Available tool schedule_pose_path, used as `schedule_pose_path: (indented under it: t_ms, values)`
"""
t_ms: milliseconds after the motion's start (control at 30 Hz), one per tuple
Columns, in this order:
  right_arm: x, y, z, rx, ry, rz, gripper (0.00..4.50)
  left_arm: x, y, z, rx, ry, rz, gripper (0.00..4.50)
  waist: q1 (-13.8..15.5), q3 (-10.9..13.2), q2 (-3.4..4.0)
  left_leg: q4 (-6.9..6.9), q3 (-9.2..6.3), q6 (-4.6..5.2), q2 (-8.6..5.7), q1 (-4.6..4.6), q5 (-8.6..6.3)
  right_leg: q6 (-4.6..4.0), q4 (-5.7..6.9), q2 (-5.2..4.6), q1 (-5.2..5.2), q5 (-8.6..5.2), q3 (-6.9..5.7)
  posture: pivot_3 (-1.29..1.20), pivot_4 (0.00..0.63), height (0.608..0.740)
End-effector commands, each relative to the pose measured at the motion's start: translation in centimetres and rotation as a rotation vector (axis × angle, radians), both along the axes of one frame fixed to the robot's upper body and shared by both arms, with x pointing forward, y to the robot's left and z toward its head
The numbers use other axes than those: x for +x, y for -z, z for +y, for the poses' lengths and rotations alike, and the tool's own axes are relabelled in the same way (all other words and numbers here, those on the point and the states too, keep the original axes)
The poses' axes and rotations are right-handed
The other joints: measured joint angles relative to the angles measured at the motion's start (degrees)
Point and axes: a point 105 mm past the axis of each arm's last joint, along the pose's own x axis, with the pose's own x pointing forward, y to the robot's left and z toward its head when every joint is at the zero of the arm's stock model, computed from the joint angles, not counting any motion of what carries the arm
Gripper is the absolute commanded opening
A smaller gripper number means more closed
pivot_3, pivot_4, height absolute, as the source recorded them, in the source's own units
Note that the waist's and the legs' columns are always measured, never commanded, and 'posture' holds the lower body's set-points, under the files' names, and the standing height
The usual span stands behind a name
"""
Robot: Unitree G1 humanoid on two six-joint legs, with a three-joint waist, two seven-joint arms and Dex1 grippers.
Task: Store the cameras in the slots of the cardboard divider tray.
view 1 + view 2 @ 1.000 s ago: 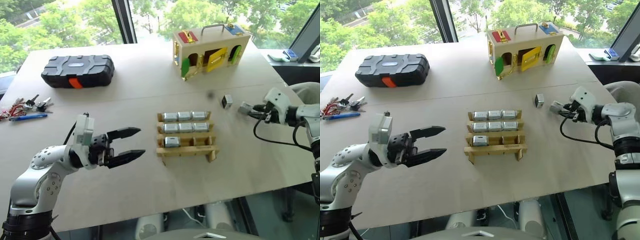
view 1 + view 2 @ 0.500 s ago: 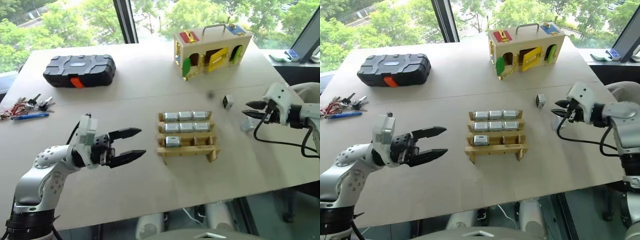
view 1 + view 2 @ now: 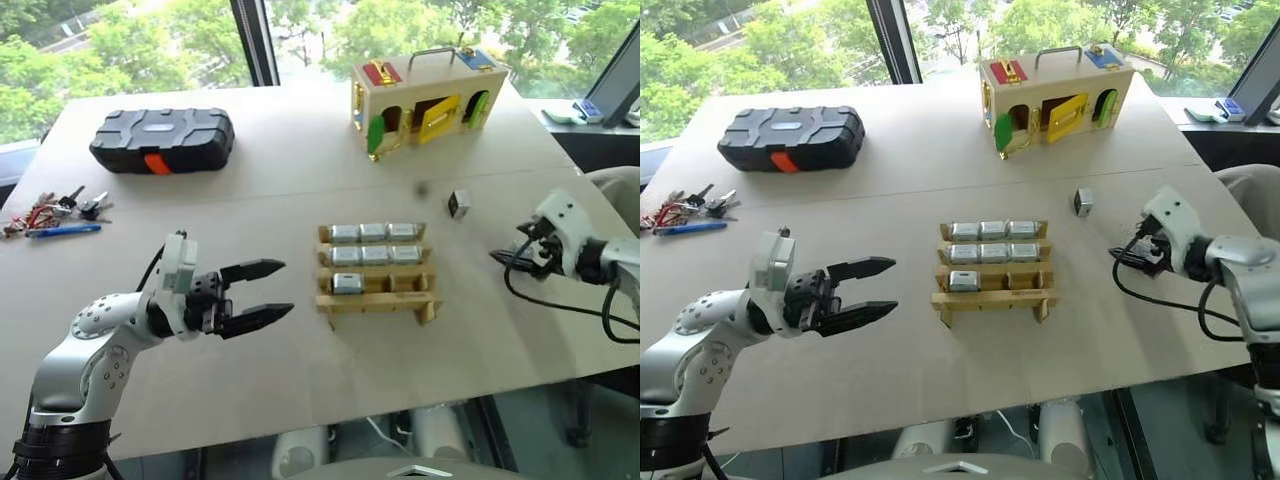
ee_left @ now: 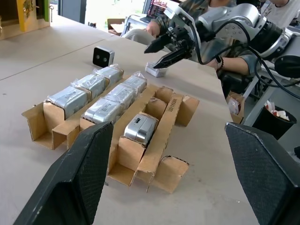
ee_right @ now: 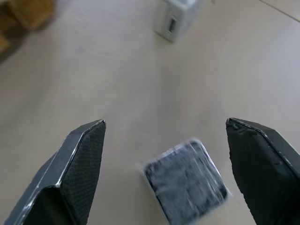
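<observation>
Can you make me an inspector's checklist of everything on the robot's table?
Surface: pale table, nothing spilled.
Job's things: cardboard divider tray holds seven cameras; two front slots empty. Standing camera and lying camera are loose on the table.
Clutter: black case, wooden box, keys, blue pen.
Grippers: left gripper open, empty; right gripper open over the lying camera.
Cables: black cable loops off the right arm.
Surroundings: windows, trees outside.

Silver-grey jointed arms, black cables looped at the wrists, each claw [image 3: 257, 292] black and two-fingered.
</observation>
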Motion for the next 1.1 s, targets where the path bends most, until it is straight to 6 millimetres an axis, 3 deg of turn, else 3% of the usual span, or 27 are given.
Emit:
schedule_pose_path:
  t_ms: [33,233,733,900,1000,1100]
  values:
    - [-0.3,-1.8,-1.4,0.003,0.136,-0.086,4.1,-0.3,-0.6,-0.3,-0.005,0.019,-0.032,3.97,0.2,0.0,0.0,0.0,0.0,-0.01,0.0,0.0,-0.01,0.01,0.0,0.0,0.0,0.0,0.0,0.0,0.15,0.74]
    - [-1.4,0.1,-1.2,-0.009,0.129,-0.072,4.1,0.0,-0.7,-0.7,-0.011,0.034,-0.033,3.97,0.52,0.0,0.0,-0.02,-0.01,-0.01,0.02,0.0,-0.01,0.03,-0.01,0.03,-0.01,-0.02,-0.01,0.0,0.15,0.74]
    - [-0.1,2.1,-2.2,-0.054,0.017,-0.076,4.1,-0.5,-1.0,-0.5,0.004,0.056,-0.03,3.97,0.48,0.0,0.0,-0.02,0.0,0.08,0.0,0.0,0.04,0.04,-0.03,0.04,0.0,-0.02,0.0,0.0,0.15,0.74]
    - [0.2,2.0,-2.4,-0.024,0.007,-0.065,4.1,-0.7,-1.4,-0.5,0.011,0.078,-0.057,3.97,0.51,0.0,0.0,-0.02,-0.01,0.07,0.0,0.0,0.03,0.04,-0.03,0.04,-0.01,-0.02,0.0,0.0,0.15,0.74]
    - [0.2,1.7,-2.2,-0.006,-0.004,-0.07,3.42,-0.6,-1.8,-0.4,0.015,0.101,-0.081,3.97,0.56,0.0,0.0,-0.02,-0.01,0.07,0.0,0.0,0.03,0.03,-0.03,0.04,0.0,-0.02,0.0,0.0,0.15,0.74]
    - [0.0,1.4,-2.0,0.004,-0.011,-0.075,2.05,-0.4,-2.3,-0.7,0.008,0.124,-0.098,3.97,0.6,0.0,0.0,-0.02,-0.01,0.06,0.0,0.0,0.03,0.03,-0.03,0.04,0.0,-0.02,-0.01,0.0,0.15,0.74]
